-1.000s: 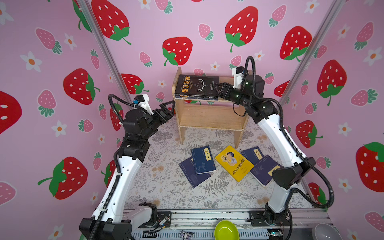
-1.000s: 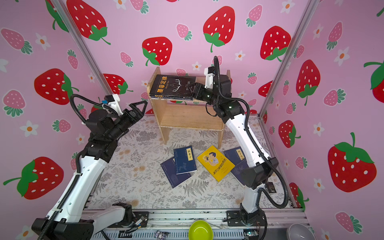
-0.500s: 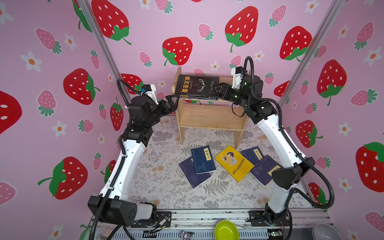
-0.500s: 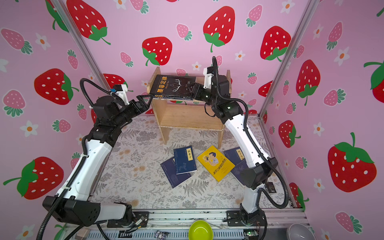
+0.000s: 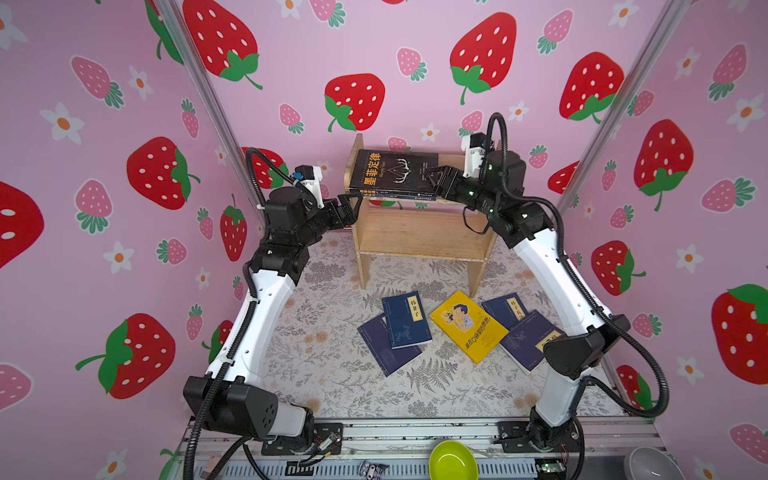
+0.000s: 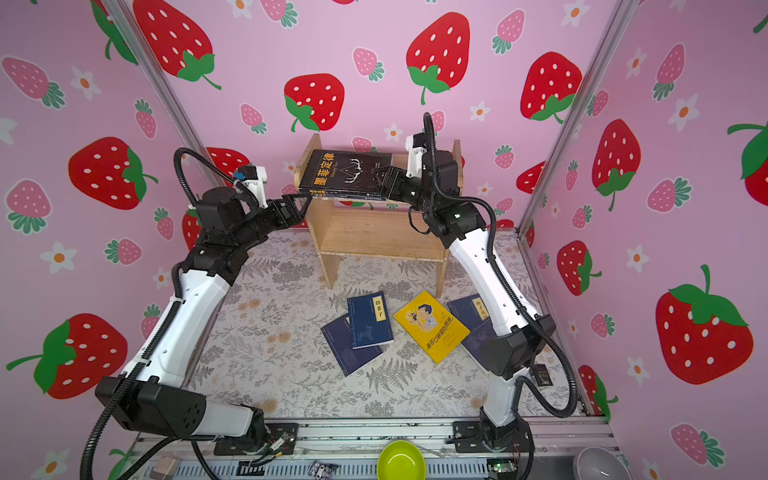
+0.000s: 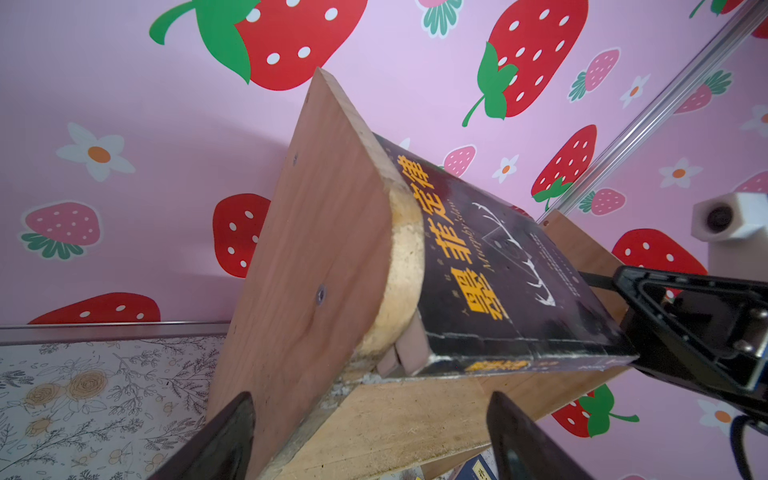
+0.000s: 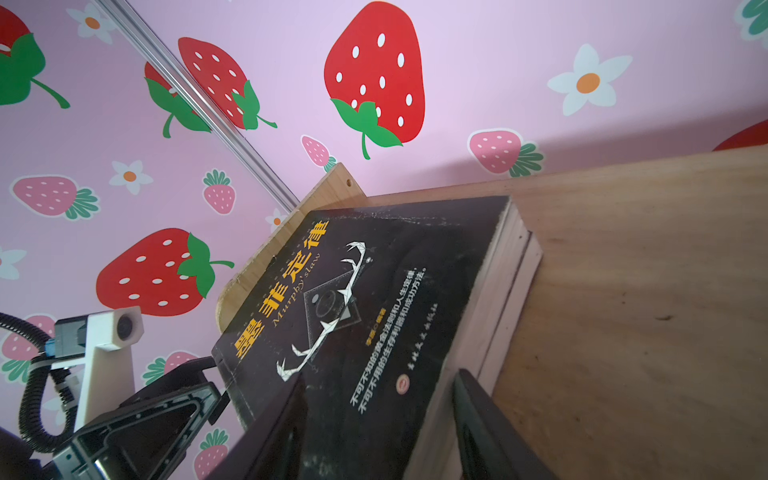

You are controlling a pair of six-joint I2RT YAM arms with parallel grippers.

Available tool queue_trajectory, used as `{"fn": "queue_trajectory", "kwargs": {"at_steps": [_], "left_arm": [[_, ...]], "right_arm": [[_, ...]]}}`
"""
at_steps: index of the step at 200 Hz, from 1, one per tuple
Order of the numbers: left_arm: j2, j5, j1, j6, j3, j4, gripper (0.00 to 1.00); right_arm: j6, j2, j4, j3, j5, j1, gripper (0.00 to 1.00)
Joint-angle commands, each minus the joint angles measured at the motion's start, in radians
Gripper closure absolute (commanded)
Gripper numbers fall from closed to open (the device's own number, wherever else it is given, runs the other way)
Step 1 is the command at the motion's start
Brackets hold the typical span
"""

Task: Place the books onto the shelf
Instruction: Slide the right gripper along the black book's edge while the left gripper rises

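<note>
The black book [image 5: 395, 172] [image 6: 345, 170] with antlers lies flat on the top tier of the wooden shelf [image 5: 419, 237] [image 6: 374, 237]. Under it a second book shows its dark spine and pale page edge [image 8: 518, 291]. My right gripper [image 5: 432, 176] [image 8: 378, 424] is open at the black book's right edge, one finger over the cover, the other beside the pages. My left gripper [image 5: 353, 208] [image 7: 370, 444] is open and straddles the shelf's left side panel [image 7: 316, 249]. On the mat lie a yellow book [image 5: 467, 324] and several navy books [image 5: 405, 320].
Pink strawberry walls close in on three sides, with metal posts in the back corners. A green bowl [image 5: 453, 461] and a grey bowl [image 5: 652, 465] sit by the front rail. The right arm's elbow hangs over the right navy books [image 5: 528, 338].
My left arm has swung in to the shelf's left front corner and its jaws have narrowed a little. The right jaws have widened slightly at the black book, which has stayed put.
</note>
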Motion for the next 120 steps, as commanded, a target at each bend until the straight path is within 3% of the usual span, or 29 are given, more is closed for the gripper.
{"fn": "queue_trajectory", "kwargs": {"at_steps": [1, 120], "left_arm": [[0.008, 0.005, 0.004, 0.011, 0.046, 0.017, 0.12], [0.044, -0.061, 0.005, -0.046, 0.066, 0.038, 0.23]], "right_arm": [[-0.001, -0.020, -0.007, 0.002, -0.017, 0.012, 0.42], [0.008, -0.009, 0.014, 0.001, -0.038, 0.012, 0.43]]}}
